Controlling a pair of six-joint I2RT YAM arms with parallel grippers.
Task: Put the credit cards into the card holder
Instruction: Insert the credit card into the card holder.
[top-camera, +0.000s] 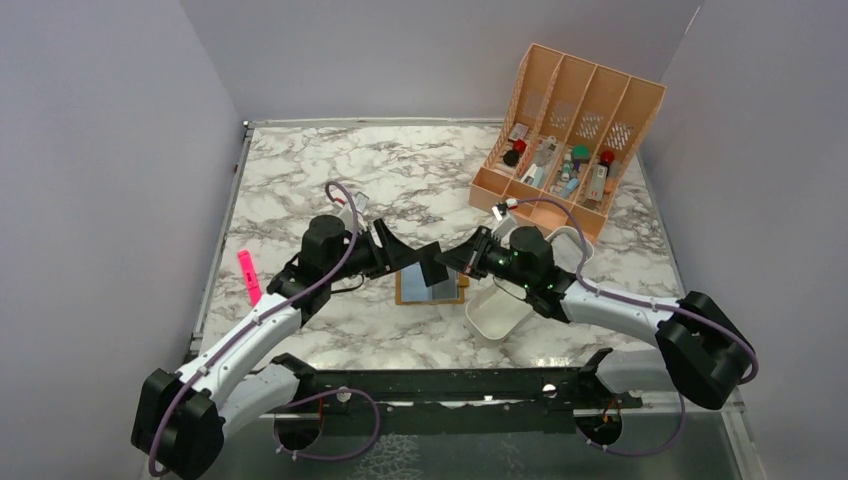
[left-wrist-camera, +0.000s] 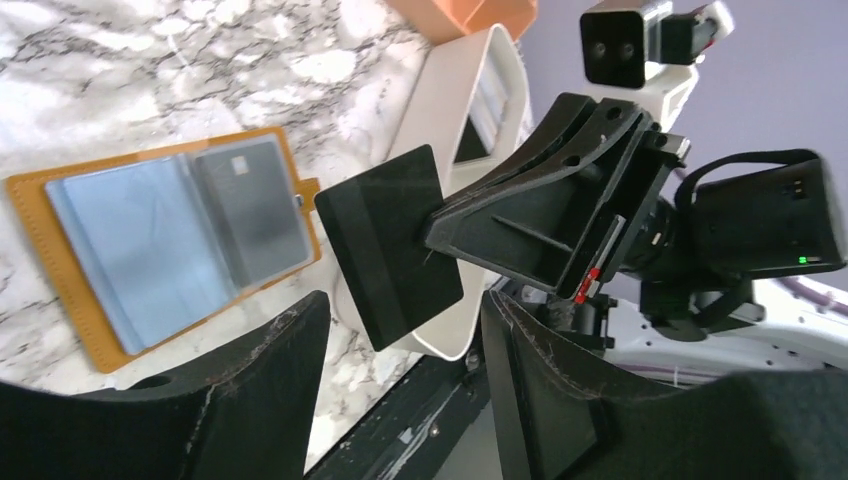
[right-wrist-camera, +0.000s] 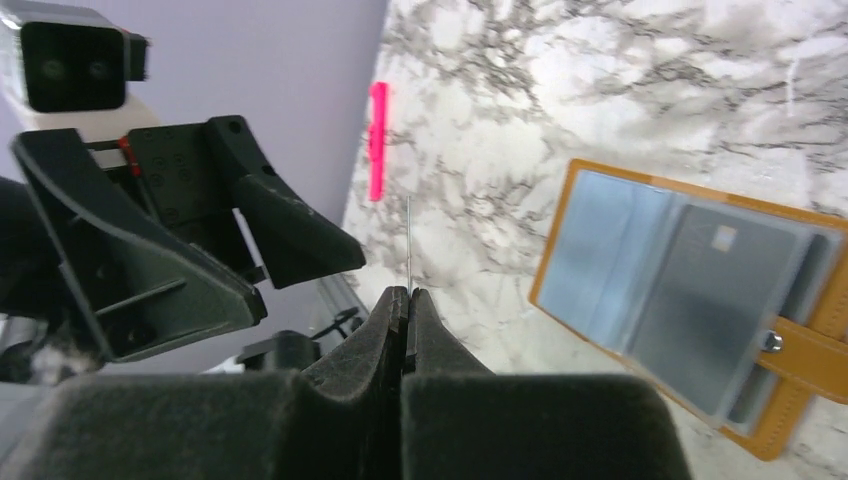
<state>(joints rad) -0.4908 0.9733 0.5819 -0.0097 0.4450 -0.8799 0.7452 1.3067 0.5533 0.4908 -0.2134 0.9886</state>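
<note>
Credit card (left-wrist-camera: 390, 255) is pinched by the right gripper (left-wrist-camera: 437, 228) above the open card holder (left-wrist-camera: 40, 215), left gripper (left-wrist-camera: 400, 330) spread open beside it, so it's best handed over to the left gripper.

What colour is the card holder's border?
Mustard-orange; the card holder shows best in the left wrist view.

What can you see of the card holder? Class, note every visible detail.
The card holder is a mustard-orange, leather-like wallet lying open and flat on the marble table, near its middle. Clear sleeves fill its inside; one holds a grey card. A strap tab with a small snap sticks out from one side.
</note>
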